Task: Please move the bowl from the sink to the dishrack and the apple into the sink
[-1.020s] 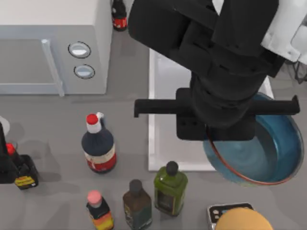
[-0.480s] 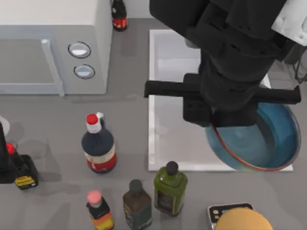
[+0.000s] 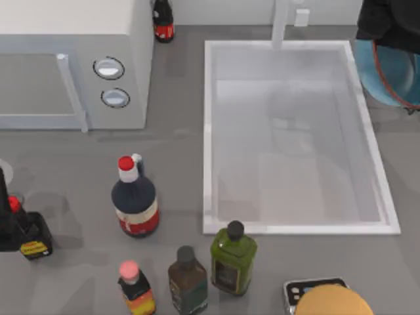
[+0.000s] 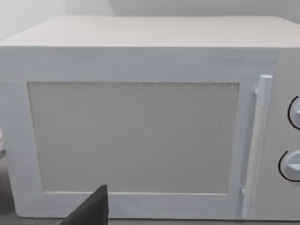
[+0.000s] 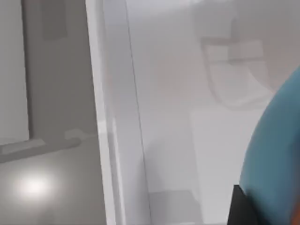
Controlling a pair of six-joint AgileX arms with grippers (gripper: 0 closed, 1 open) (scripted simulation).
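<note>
A plain grey table (image 3: 79, 164) under soft, even light; a white microwave (image 3: 65, 59) stands at its far left, casting a faint shadow, with a pale wall behind

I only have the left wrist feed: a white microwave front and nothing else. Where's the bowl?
Observer: The bowl is out of the sink, at the top view's upper right edge, partly under the right arm's dark body, past the sink's right rim.
Operator: Anything in the basin?
Observer: No, its white floor is bare in the top view.
Operator: Does the right wrist camera see the bowl?
Observer: Yes, a blue curve of it sits close to the lens, with the sink rim beyond.
Operator: What's beside my microwave?
Observer: Bottles in front of it, including a dark round one with a red cap.
</note>
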